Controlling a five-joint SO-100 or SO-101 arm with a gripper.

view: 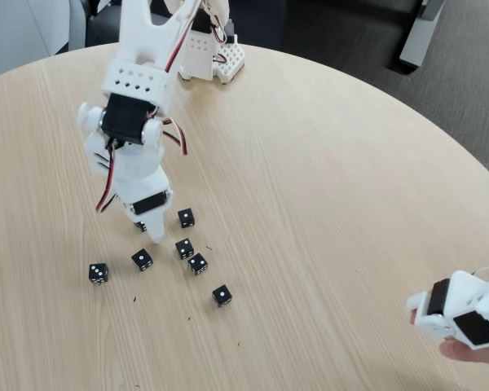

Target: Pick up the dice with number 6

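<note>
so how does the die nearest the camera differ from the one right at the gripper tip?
The nearest die sits alone in the open, top face showing a single pip. The die at the gripper tip is largely hidden behind the gripper, its pips unreadable. The nearest die has bare table around it; the other lies farthest back. Both are small black cubes.

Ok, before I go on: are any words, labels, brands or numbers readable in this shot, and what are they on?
Printed words, brands, labels: none readable in the fixed view.
Black dice: white pips only, no numerals; most are too small to count reliably.
Die nearest the camera: top face looks like a single pip.
White arm: no legible marking.
</note>
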